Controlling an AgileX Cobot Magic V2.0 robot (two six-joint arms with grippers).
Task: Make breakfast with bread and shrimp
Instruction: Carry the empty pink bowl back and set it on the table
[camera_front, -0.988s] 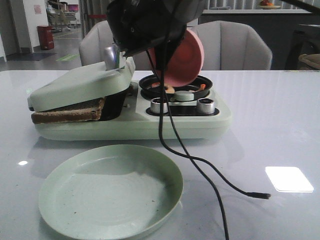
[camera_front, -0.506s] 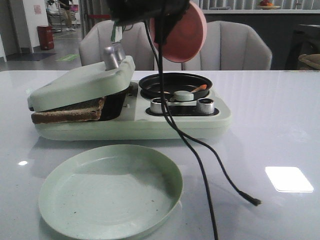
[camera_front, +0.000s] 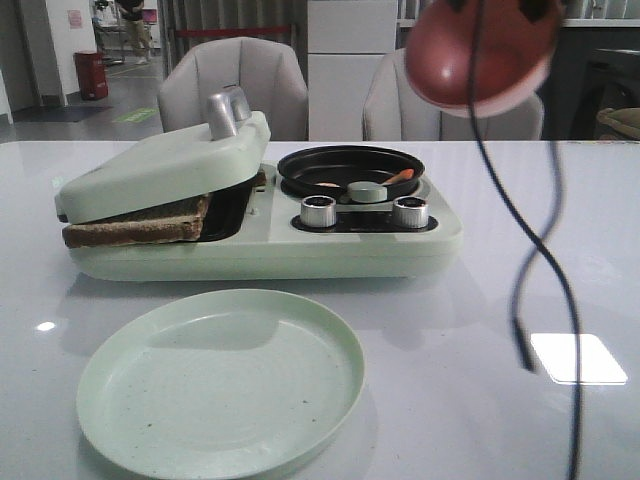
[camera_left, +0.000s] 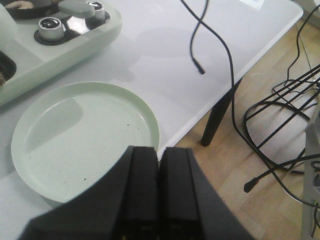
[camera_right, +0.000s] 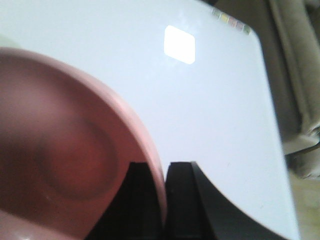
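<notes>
Glossy white table (camera_front: 560, 230), grey armchairs (camera_front: 235, 85) far side, no legible writing. Bread (camera_front: 140, 222) under sandwich-maker lid, shrimp (camera_front: 398, 176) in black pan. Right gripper (camera_right: 165, 200) pinches pink bowl (camera_front: 480, 55) rim; left gripper (camera_left: 160, 190) fingers pressed together, holding nothing.

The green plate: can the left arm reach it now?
Probably yes. The left gripper, shut and empty, is some way from the green plate, which lies bare, and nothing stands between them.

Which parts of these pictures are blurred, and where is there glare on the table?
Front view: the pink bowl and cable are motion-blurred; a bright square glare lies on the table. Right wrist view: the bowl is soft and dim; the same kind of glare shows. Left wrist view: sharp.
</notes>
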